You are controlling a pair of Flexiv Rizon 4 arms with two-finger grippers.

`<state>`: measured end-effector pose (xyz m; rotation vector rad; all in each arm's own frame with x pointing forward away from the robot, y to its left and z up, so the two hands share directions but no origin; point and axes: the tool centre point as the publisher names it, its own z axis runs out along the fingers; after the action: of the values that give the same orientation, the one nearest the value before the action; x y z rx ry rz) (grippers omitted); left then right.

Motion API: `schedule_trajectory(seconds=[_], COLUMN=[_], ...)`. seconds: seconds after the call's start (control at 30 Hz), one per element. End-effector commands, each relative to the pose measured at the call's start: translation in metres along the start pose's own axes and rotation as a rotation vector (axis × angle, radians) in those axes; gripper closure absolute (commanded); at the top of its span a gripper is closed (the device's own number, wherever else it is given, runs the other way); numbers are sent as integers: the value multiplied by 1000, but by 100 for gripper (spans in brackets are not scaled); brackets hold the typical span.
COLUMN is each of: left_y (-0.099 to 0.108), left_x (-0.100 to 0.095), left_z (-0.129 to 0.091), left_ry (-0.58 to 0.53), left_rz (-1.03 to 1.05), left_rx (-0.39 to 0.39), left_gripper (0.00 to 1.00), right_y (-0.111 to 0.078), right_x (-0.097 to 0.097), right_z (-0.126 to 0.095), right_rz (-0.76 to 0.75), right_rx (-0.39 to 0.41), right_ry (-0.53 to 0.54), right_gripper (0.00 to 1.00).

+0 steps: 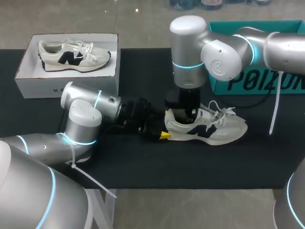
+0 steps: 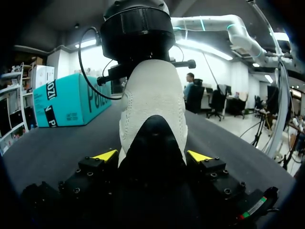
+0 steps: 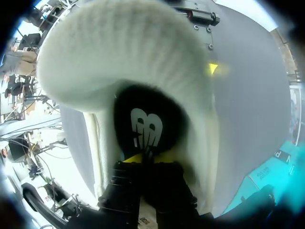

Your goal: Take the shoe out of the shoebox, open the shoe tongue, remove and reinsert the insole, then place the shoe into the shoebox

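Note:
A cream sneaker [image 1: 209,126] with a dark logo lies on its sole on the black table, toe to the right. My left gripper [image 1: 164,135] is at its heel. In the left wrist view the heel [image 2: 152,95] fills the gap between the yellow tips of the left gripper [image 2: 152,156], which touch it on both sides. My right gripper [image 1: 183,114] comes straight down into the shoe's opening. In the right wrist view its tips [image 3: 148,157] are together by the logo on the black insole [image 3: 145,119], inside the shoe [image 3: 119,52].
A white shoebox [image 1: 28,71] at the back left holds a second matching sneaker [image 1: 71,56]. A teal box [image 1: 267,83] stands at the back right, close behind my right arm. The shoe's white laces [image 1: 224,112] hang loose.

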<state>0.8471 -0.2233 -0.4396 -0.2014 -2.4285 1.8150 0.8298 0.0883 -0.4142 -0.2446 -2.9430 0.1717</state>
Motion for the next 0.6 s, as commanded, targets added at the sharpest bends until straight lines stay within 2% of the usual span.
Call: schedule_trajectory(seconds=[0.03,0.2,0.6], left_y=[4,4,4], left_x=[-3,-3,-3], left_z=[2,2,2], left_ry=[-2,-2,-2], left_rz=[-1,-1,-1], left_rx=[0,0,0], left_gripper=[100,100,100], right_y=[-1,-3,-11], right_x=[7,9,15], right_z=[26,18,-6], right_rz=[-5,-19,-26], right_rx=[-11,-35,-25], right_ry=[12,31,64], right_gripper=[100,100,100])
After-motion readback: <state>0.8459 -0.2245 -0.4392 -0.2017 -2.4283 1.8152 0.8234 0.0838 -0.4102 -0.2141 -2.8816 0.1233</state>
